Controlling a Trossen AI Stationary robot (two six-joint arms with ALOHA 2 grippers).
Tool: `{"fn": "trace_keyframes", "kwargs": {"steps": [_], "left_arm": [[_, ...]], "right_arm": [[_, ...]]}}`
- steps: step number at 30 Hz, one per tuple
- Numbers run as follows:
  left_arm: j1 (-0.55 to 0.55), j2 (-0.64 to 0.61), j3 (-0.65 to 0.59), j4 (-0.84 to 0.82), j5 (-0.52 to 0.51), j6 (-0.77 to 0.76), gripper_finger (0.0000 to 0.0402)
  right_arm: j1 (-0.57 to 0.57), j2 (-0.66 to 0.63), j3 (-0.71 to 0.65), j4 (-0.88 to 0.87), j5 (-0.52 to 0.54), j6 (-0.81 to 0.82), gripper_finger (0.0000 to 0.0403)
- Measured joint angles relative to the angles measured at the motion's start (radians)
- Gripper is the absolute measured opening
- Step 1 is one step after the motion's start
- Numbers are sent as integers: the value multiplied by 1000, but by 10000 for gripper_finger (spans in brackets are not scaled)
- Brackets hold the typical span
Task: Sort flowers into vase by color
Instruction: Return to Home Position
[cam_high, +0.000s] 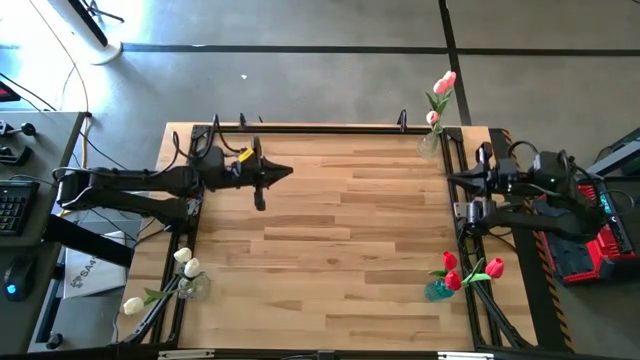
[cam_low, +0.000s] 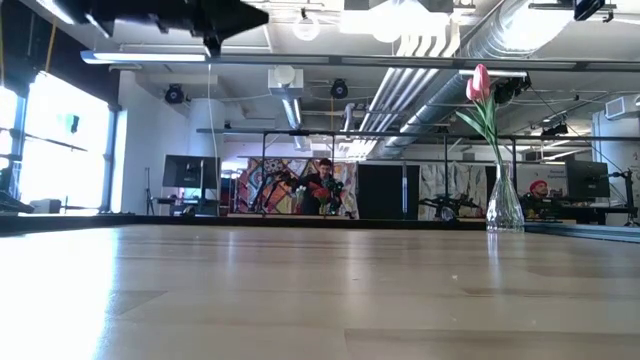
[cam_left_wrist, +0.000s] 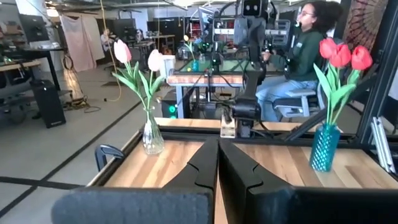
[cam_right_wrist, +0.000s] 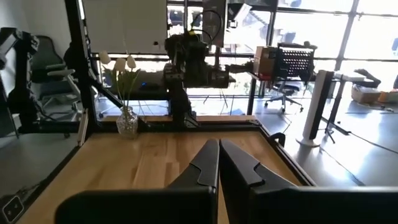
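On table (cam_high: 330, 220), three vases (cam_high: 437, 291), three red tulips (cam_high: 495, 267)

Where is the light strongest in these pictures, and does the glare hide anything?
High view: strong glare on the floor at top left; the table is evenly lit. Low view: the left window is washed out. Right wrist view: bright windows backlight the room; the white flowers are plainly visible.

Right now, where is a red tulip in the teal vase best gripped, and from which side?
Probably on the green stem just above the teal vase mouth, below the red tulip heads, coming in level from the open table side. The stems stand nearly upright and thin; the heads look soft.
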Motion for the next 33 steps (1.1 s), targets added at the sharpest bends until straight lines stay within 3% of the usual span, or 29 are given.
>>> {"fn": "trace_keyframes", "kwargs": {"steps": [4, 11, 18, 22, 25, 33], "left_arm": [[0, -1, -70, 70, 0, -31, 0], [-21, -8, -154, 184, 0, -53, 0], [-33, -51, -256, 261, -26, -71, 0], [-33, -93, -316, 317, -35, -93, 0], [-42, -129, -337, 318, -45, -96, 0], [-79, -197, -378, 328, -113, -68, 0]], "right_arm": [[0, -3, -25, 44, -31, -21, 0], [0, -37, -198, 250, -59, 49, 0], [0, -89, -234, 235, -96, 123, 0], [0, -184, -280, 239, -63, 139, 0], [0, -172, -301, 254, -59, 183, 0], [0, -144, -425, 503, -88, 227, 0]]}}
